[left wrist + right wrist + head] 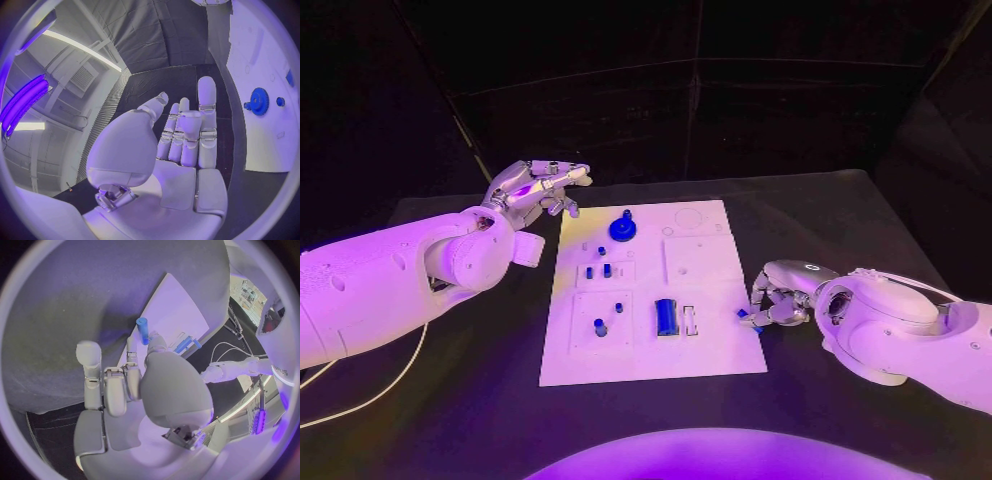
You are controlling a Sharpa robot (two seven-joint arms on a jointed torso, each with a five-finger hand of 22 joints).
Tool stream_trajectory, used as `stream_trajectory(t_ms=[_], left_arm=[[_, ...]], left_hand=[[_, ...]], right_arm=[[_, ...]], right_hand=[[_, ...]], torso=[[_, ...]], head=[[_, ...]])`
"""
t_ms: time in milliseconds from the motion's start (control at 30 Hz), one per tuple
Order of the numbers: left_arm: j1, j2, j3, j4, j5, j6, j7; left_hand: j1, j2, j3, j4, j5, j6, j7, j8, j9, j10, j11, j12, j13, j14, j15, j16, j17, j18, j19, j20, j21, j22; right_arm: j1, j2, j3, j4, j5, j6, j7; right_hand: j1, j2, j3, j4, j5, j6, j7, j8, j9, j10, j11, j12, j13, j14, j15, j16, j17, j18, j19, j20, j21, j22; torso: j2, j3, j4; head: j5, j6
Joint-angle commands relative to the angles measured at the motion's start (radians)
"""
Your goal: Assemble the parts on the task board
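A: Starting at the upper left of the head view, what is the left hand [538, 186] doing?

B: It hangs just off the task board's [697, 355] upper left corner, fingers apart and mostly straight, nothing in them. Its wrist view shows the same bare palm and fingers [187, 137].

A: And the board itself?

B: It lies mid-frame. A blue gear [623, 228] stands near its upper left; small blue pegs [597, 271] stand in the left column, two more [607, 320] lower down, and a larger blue cylinder [666, 317] lies just right of those. The upper right of the board looks bare. I judge the job partly done, though which pieces are properly seated I cannot tell.

A: The right hand [772, 302]?

B: Right of centre, at the board's right edge, fingers curled, pinching a small blue peg [143, 330] at the fingertips. That piece probably still needs placing.
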Motion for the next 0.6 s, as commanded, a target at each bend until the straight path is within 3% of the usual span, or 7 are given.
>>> stream_trajectory(t_ms=[33, 400, 600], left_arm=[[0.002, 0.0, 0.001, 0.0, 0.003, 0.011, 0.002], [0.002, -0.001, 0.001, 0.0, 0.003, 0.011, 0.001], [0.002, 0.0, 0.001, 0.0, 0.003, 0.012, 0.0]], left_hand=[[0.008, -0.001, -0.003, -0.001, 0.002, 0.0, -0.005, 0.005, 0.0, -0.002, -0.001, 0.003, -0.002, -0.006, 0.0, 0.003, -0.001, 0.014, 0.003, 0.004, -0.004, -0.002], [0.008, -0.001, -0.003, -0.001, 0.002, 0.0, -0.005, 0.005, 0.0, -0.002, -0.001, 0.003, -0.002, -0.006, 0.0, 0.003, -0.001, 0.014, 0.003, 0.004, -0.004, -0.002], [0.009, -0.001, -0.003, -0.001, 0.002, 0.0, -0.005, 0.005, 0.0, -0.002, -0.002, 0.004, -0.002, -0.007, 0.0, 0.003, -0.001, 0.014, 0.003, 0.004, -0.004, -0.002]], right_arm=[[0.001, 0.007, 0.0, 0.001, -0.025, 0.011, 0.001], [0.0, 0.028, 0.0, -0.007, -0.103, 0.042, 0.002], [0.0, 0.036, 0.0, -0.01, -0.173, 0.069, 0.001]], right_hand=[[0.021, 0.001, 0.0, -0.009, -0.006, 0.006, -0.003, 0.006, 0.003, 0.002, -0.006, 0.001, 0.064, 0.079, -0.007, 0.001, 0.154, -0.015, 0.0, -0.009, 0.005, -0.001], [0.091, 0.005, 0.007, -0.054, -0.013, 0.0, -0.004, 0.005, 0.02, -0.002, -0.008, -0.007, 0.06, 0.078, -0.009, -0.003, 0.148, -0.015, -0.004, -0.011, 0.0, -0.006], [0.168, 0.02, 0.038, -0.099, -0.008, -0.006, -0.003, -0.003, 0.024, -0.009, -0.009, -0.016, 0.055, 0.076, -0.01, -0.007, 0.142, -0.013, -0.009, -0.012, -0.006, -0.013]], torso=[[0.001, 0.0003, 0.0002], [0.001, -0.0004, 0.0001], [0.0, 0.0003, 0.0011]], head=[[-0.003, 0.001], [-0.001, -0.002], [-0.004, -0.002]])
